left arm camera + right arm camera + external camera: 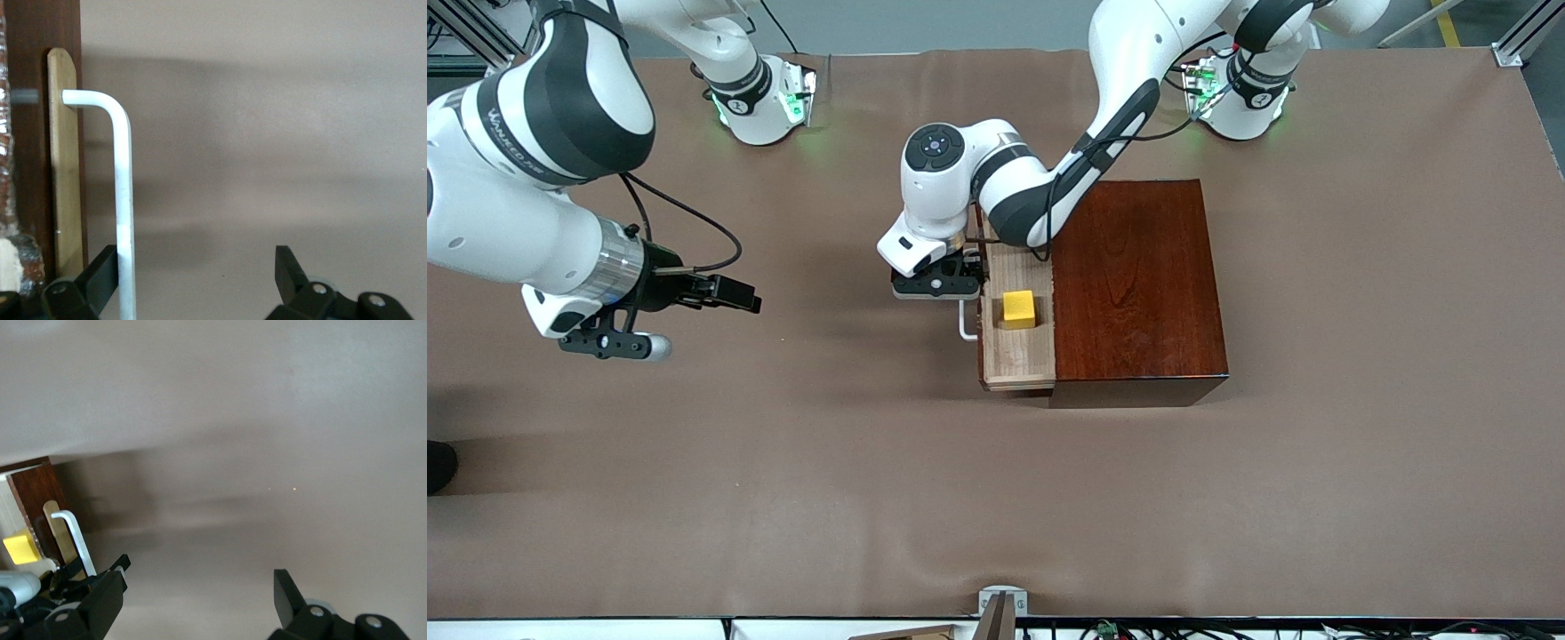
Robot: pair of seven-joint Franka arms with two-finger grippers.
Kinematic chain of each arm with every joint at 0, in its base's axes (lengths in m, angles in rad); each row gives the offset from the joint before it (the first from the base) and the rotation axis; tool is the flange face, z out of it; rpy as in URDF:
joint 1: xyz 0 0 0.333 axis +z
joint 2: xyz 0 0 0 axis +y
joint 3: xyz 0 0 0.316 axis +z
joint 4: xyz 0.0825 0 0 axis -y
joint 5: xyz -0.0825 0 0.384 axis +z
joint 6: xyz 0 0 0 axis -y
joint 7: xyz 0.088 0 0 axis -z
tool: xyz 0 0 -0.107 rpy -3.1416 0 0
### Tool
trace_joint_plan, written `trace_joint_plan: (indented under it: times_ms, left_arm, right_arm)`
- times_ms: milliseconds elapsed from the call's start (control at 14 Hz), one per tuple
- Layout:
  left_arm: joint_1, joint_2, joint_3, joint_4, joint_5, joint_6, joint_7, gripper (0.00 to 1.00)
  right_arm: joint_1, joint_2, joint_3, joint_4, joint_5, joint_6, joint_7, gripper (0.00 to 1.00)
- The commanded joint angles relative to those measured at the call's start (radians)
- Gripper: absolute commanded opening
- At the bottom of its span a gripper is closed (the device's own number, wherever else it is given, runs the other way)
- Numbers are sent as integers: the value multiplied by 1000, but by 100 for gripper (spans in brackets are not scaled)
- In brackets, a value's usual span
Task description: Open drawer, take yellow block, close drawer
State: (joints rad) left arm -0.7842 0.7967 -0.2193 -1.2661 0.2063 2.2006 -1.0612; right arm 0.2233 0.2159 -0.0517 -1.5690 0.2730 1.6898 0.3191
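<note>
The drawer (1016, 351) stands partly pulled out of the dark box (1138, 284), its pale wooden tray sticking out toward the right arm's end of the bench (996, 498). There in the tray sits the yellow block (1019, 308), a bright little cube, roughly midway along the exposed tray and in plain sight from above. The left arm reaches in from its base and bends down over the box, and the left gripper (938, 286) is right at the drawer front, at the white handle (967, 322). In the left wrist view the handle (122, 200) runs as a white bar past one black finger (100, 273), with the other finger standing well apart from it, so the jaws are spread wide and not clamped on the bar; one finger is just beside the handle, and whether it touches I cannot tell. The handle's pale wooden backing strip shows just beside the bar, with the dark wood next to it. Over at the right arm's end, the right gripper (618, 342) hangs above bare bench, well apart from the box, and this arm waits. Its jaws are wide apart too, with nothing between them. The right wrist view looks along the brown bench surface toward the drawer, and it picks out the block (20, 547) in the tray, the handle (77, 537), and the left gripper (67, 583) there beside them.
</note>
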Motion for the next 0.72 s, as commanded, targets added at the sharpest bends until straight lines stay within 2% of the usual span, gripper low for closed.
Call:
trace_joint_plan:
  times_ms: [0,287,645]
  left_arm:
    - [-17,27,-8,44,-28,136,-13,100]
    - [-17,26,-6,42,-28,131,-13,100]
    - [-17,26,-5,42,-28,131,-13,100]
  right_arm:
    - [5,-12,-4,0,9,-19,84,100]
    - [8,-9,-4,7,9,-25,96,100]
    - [25,-6,-4,10,11,-30,262,100]
